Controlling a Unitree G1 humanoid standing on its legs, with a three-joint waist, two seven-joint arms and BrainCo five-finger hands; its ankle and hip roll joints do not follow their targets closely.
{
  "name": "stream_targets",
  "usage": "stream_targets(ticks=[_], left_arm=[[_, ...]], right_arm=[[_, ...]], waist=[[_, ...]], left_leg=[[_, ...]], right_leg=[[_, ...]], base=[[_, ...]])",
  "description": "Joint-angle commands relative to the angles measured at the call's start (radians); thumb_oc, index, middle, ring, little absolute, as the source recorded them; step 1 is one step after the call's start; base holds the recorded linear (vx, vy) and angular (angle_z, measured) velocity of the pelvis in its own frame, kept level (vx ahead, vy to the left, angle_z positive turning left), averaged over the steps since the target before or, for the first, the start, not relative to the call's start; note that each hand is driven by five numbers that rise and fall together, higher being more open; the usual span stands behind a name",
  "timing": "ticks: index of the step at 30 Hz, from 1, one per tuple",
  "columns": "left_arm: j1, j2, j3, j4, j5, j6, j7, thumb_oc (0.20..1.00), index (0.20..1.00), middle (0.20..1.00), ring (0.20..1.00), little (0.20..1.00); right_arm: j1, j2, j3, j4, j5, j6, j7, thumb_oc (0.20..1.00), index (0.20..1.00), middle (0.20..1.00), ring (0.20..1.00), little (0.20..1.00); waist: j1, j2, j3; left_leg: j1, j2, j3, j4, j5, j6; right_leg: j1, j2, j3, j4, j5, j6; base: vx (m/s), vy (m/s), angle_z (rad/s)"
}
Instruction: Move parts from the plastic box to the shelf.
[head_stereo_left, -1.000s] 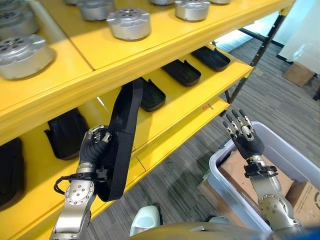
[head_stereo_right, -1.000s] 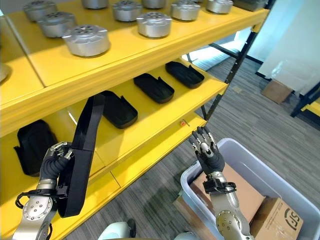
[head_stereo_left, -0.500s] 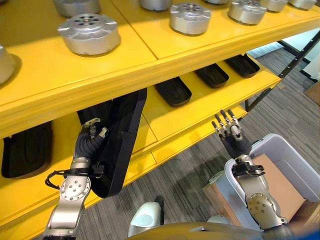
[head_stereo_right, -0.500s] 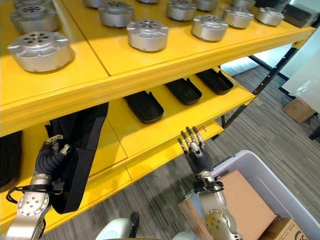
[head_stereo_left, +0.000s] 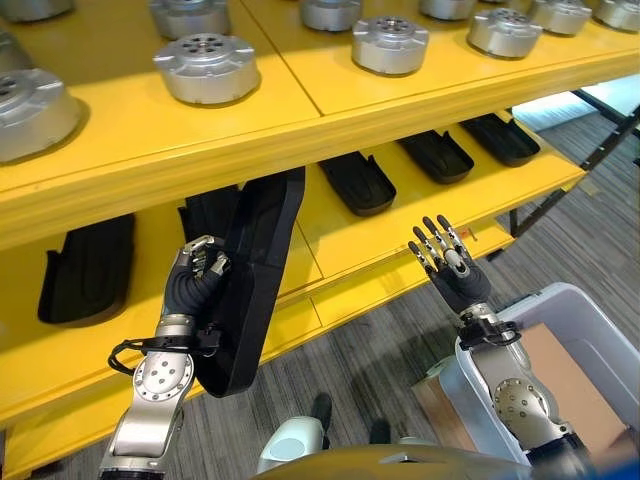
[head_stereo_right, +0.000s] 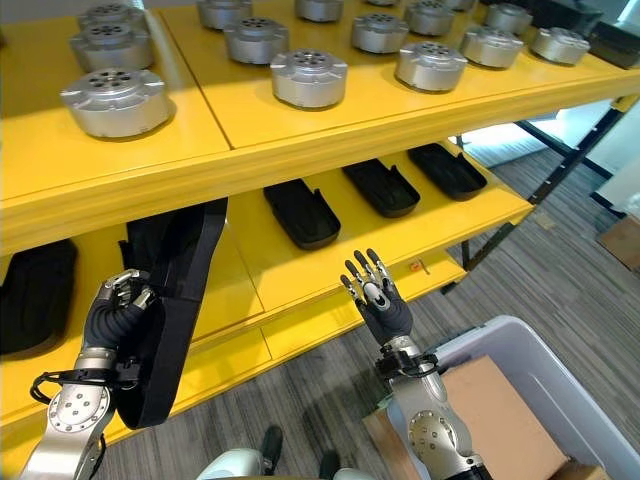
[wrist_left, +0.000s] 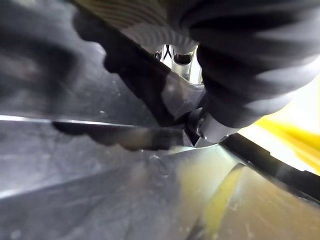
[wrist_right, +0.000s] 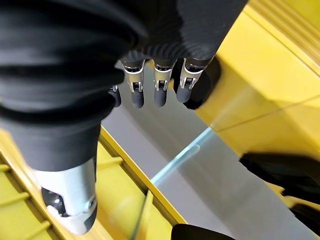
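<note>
left hand (head_stereo_left: 196, 281): fingers curled round black part (head_stereo_left: 250, 270), held upright at shelf (head_stereo_left: 400, 215) lip
right hand (head_stereo_left: 452, 272): fingers spread, empty, in front of shelf
risk: part's top could catch the upper shelf edge, twist loose

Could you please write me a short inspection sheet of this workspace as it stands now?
Surface: yellow shelf, three tiers.
Job's things: long black part held on edge at the middle tier; black parts lie flat there; plastic box at lower right.
Clutter: silver discs on the upper tier; cardboard in the box.
Hands: left hand curled round the part; right hand open, empty.
Cables: black loop at the left wrist.
Surroundings: grey carpet.
</note>
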Motion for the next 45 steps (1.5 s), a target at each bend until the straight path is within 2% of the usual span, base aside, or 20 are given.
stream_targets(ticks=[1,2,3,4,5,6,9,12,19,27,31,34,36,37,39,40,41,43,44,45], left_arm=[[-0.044,0.033,0.01,-0.094,-0.059,-0.061,0.012,0.2,0.2,0.2,0.2,0.2],[-0.056,0.036,0.009,-0.09,-0.061,-0.062,0.012,0.2,0.2,0.2,0.2,0.2],[-0.073,0.038,0.003,-0.084,-0.066,-0.066,0.017,0.2,0.2,0.2,0.2,0.2],[-0.074,0.039,0.002,-0.084,-0.066,-0.066,0.018,0.2,0.2,0.2,0.2,0.2],[-0.086,0.037,-0.002,-0.08,-0.072,-0.066,0.025,0.2,0.2,0.2,0.2,0.2],[-0.095,0.035,-0.008,-0.083,-0.084,-0.069,0.028,0.2,0.2,0.2,0.2,0.2],[-0.108,0.045,-0.026,-0.092,-0.095,-0.069,0.027,0.2,0.2,0.2,0.2,0.2],[-0.12,0.042,-0.033,-0.085,-0.095,-0.072,0.029,0.2,0.2,0.2,0.2,0.2],[-0.124,0.067,-0.023,-0.088,-0.054,-0.073,0.023,0.2,0.2,0.2,0.2,0.2],[-0.117,0.09,0.012,-0.081,-0.042,-0.07,0.04,0.2,0.2,0.2,0.2,0.2],[-0.113,0.097,0.025,-0.084,-0.024,-0.071,0.048,0.2,0.2,0.2,0.2,0.2],[-0.119,0.103,0.022,-0.083,-0.016,-0.077,0.058,0.2,0.2,0.2,0.2,0.2],[-0.137,0.102,0.023,-0.081,-0.008,-0.077,0.07,0.2,0.2,0.2,0.2,0.2],[-0.141,0.101,0.018,-0.082,-0.008,-0.08,0.069,0.2,0.2,0.2,0.2,0.2],[-0.143,0.086,-0.007,-0.072,-0.029,-0.075,0.061,0.2,0.2,0.2,0.2,0.2],[-0.143,0.086,-0.007,-0.072,-0.029,-0.075,0.06,0.2,0.2,0.2,0.2,0.2],[-0.125,0.07,0.001,-0.076,-0.035,-0.071,0.063,0.2,0.2,0.2,0.2,0.2],[-0.124,0.069,0.002,-0.077,-0.035,-0.07,0.062,0.2,0.2,0.2,0.2,0.2],[-0.112,0.051,-0.002,-0.068,-0.048,-0.074,0.061,0.2,0.2,0.2,0.2,0.2],[-0.113,0.051,-0.002,-0.067,-0.047,-0.074,0.061,0.2,0.2,0.2,0.2,0.2]], right_arm=[[-0.056,-0.017,-0.035,-0.026,0.03,-0.053,0.009,1.0,1.0,1.0,1.0,1.0],[-0.061,-0.023,-0.04,-0.028,0.035,-0.058,0.005,1.0,1.0,1.0,1.0,1.0],[-0.06,-0.025,-0.039,-0.026,0.047,-0.059,0.002,1.0,1.0,1.0,1.0,1.0],[-0.061,-0.025,-0.04,-0.025,0.047,-0.059,0.002,1.0,1.0,1.0,1.0,1.0],[-0.059,-0.027,-0.042,-0.023,0.05,-0.061,-0.003,1.0,1.0,1.0,1.0,1.0],[-0.049,-0.025,-0.045,-0.019,0.059,-0.065,-0.011,1.0,1.0,1.0,1.0,1.0],[-0.026,-0.029,-0.064,-0.012,0.065,-0.078,-0.04,1.0,1.0,1.0,1.0,1.0],[-0.017,-0.025,-0.086,-0.021,0.061,-0.086,-0.049,1.0,1.0,1.0,1.0,1.0],[0.001,0.004,-0.112,-0.035,0.04,-0.08,-0.042,1.0,1.0,1.0,1.0,1.0],[-0.013,0.026,-0.091,-0.042,0.019,-0.062,-0.038,1.0,1.0,1.0,1.0,1.0],[-0.032,0.039,-0.09,-0.039,0.013,-0.066,-0.039,1.0,1.0,1.0,1.0,1.0],[-0.055,0.059,-0.062,-0.028,0.018,-0.069,-0.041,1.0,1.0,1.0,1.0,1.0],[-0.074,0.069,-0.046,-0.021,0.022,-0.071,-0.041,1.0,1.0,1.0,1.0,1.0],[-0.075,0.066,-0.041,-0.019,0.023,-0.071,-0.036,1.0,1.0,1.0,1.0,1.0],[-0.08,0.046,-0.021,-0.01,0.03,-0.066,-0.024,1.0,1.0,1.0,1.0,1.0],[-0.081,0.046,-0.021,-0.01,0.03,-0.066,-0.024,1.0,1.0,1.0,1.0,1.0],[-0.089,0.044,-0.002,0.001,0.032,-0.06,-0.021,1.0,1.0,1.0,1.0,1.0],[-0.089,0.044,-0.002,0.002,0.032,-0.06,-0.021,1.0,1.0,1.0,1.0,1.0],[-0.088,0.027,0.021,-0.002,0.032,-0.056,-0.015,1.0,1.0,1.0,1.0,1.0],[-0.089,0.027,0.021,-0.002,0.032,-0.057,-0.015,1.0,1.0,1.0,1.0,1.0]], waist=[[-0.017,-0.011,-0.008],[-0.026,-0.019,-0.001],[-0.038,-0.028,0.007],[-0.039,-0.028,0.006],[-0.05,-0.031,0.004],[-0.075,-0.021,-0.008],[-0.101,0.024,-0.027],[-0.103,0.045,-0.026],[-0.069,0.032,-0.025],[-0.021,-0.033,-0.031],[-0.011,-0.043,-0.03],[-0.011,-0.022,-0.019],[-0.005,0.012,-0.001],[-0.016,0.02,-0.001],[-0.028,0.025,-0.009],[-0.028,0.025,-0.01],[-0.022,0.017,-0.018],[-0.022,0.017,-0.017],[-0.025,-0.01,-0.023],[-0.024,-0.01,-0.025]], left_leg=[[0.02,-0.033,0.08,0.075,-0.079,0.007],[0.019,-0.01,0.103,0.121,-0.115,0.005],[0.042,0.058,0.107,0.179,-0.148,-0.005],[0.039,0.057,0.106,0.178,-0.144,-0.006],[0.049,0.117,0.115,0.185,-0.13,-0.009],[0.099,0.249,0.127,0.136,-0.056,-0.03],[0.112,0.425,0.123,-0.036,0.125,-0.1],[0.11,0.429,0.145,-0.095,0.114,-0.135],[0.104,0.312,0.118,-0.05,-0.026,-0.129],[0.04,0.164,0.122,0.064,-0.122,-0.091],[0.032,0.116,0.136,0.08,-0.151,-0.057],[0.067,0.093,0.16,0.044,-0.145,-0.022],[0.098,0.102,0.184,0.009,-0.132,-0.002],[0.106,0.105,0.187,-0.01,-0.117,0.008],[0.133,0.106,0.193,-0.08,-0.072,0.009],[0.13,0.107,0.193,-0.082,-0.068,0.009],[0.15,0.103,0.212,-0.109,-0.058,-0.003],[0.153,0.104,0.212,-0.111,-0.057,-0.004],[0.142,0.095,0.215,-0.076,-0.074,-0.01],[0.136,0.095,0.217,-0.075,-0.071,-0.009]], right_leg=[[-0.081,-0.028,-0.017,0.129,-0.038,0.038],[-0.095,-0.047,-0.024,0.139,-0.032,0.037],[-0.109,-0.071,-0.03,0.16,-0.038,0.033],[-0.111,-0.072,-0.032,0.159,-0.035,0.033],[-0.12,-0.086,-0.039,0.176,-0.042,0.031],[-0.144,-0.109,-0.058,0.224,-0.062,0.029],[-0.193,-0.173,-0.102,0.328,-0.101,0.052],[-0.184,-0.234,-0.109,0.36,-0.098,0.075],[-0.098,-0.323,-0.136,0.241,0.019,0.135],[-0.038,-0.427,-0.179,0.13,0.218,0.199],[-0.054,-0.466,-0.17,0.132,0.302,0.21],[-0.095,-0.494,-0.163,0.184,0.386,0.199],[-0.13,-0.45,-0.183,0.307,0.288,0.168],[-0.142,-0.384,-0.167,0.345,0.214,0.145],[-0.193,-0.157,-0.142,0.383,0.018,0.097],[-0.196,-0.156,-0.143,0.38,0.021,0.095],[-0.183,-0.102,-0.167,0.332,-0.03,0.073],[-0.18,-0.101,-0.167,0.328,-0.029,0.073],[-0.139,-0.071,-0.072,0.182,-0.021,0.063],[-0.142,-0.07,-0.071,0.177,-0.014,0.062]], base=[[-0.21,0.107,0.48],[-0.17,0.126,0.6],[-0.17,0.123,0.63],[-0.14,0.146,0.54],[-0.09,0.199,0.35],[-0.1,0.328,0.38],[-0.05,0.37,0.61],[0.01,0.379,0.73],[0.03,0.259,0.55],[0.02,0.221,0.15],[0.01,0.236,0.22],[-0.01,0.297,0.11],[-0.05,0.373,-0.25],[-0.01,0.275,-0.32],[0.0,0.184,-0.13],[0.01,0.072,-0.2],[0.01,0.0,-0.31],[0.03,-0.057,-0.31],[0.03,-0.114,-0.26],[0.06,-0.171,-0.16]])
